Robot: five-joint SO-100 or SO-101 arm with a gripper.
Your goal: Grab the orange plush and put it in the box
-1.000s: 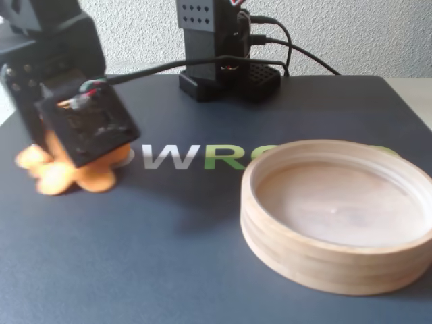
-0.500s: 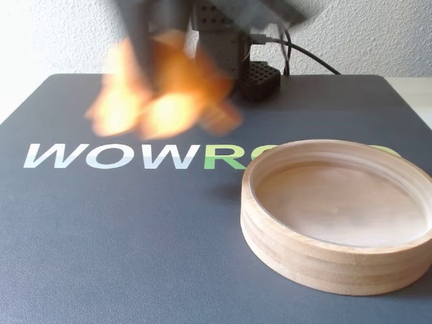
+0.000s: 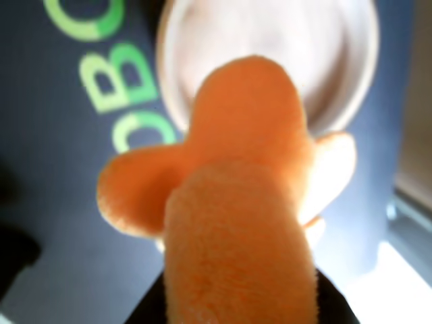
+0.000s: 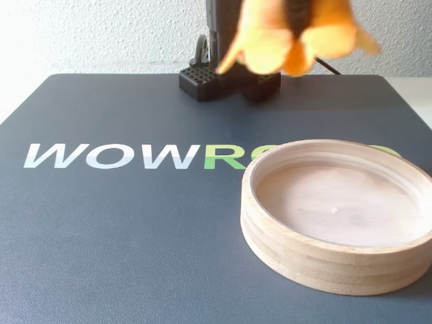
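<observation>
The orange plush [image 4: 290, 40] hangs in the air at the top of the fixed view, blurred, its tentacles drooping, behind and above the box [image 4: 317, 266]. My gripper [image 4: 297, 12] is shut on the orange plush from above; only a dark strip of it shows between the tentacles. In the wrist view the plush [image 3: 243, 196] fills the middle and hides my fingertips. The box [image 3: 368, 64], a round pale wooden tray, lies below and beyond it, and nothing shows inside it.
A dark grey mat [image 4: 121, 229] with white and green letters [image 4: 115, 155] covers the table. The arm's black base [image 4: 223, 81] stands at the mat's far edge. A white wall rises behind.
</observation>
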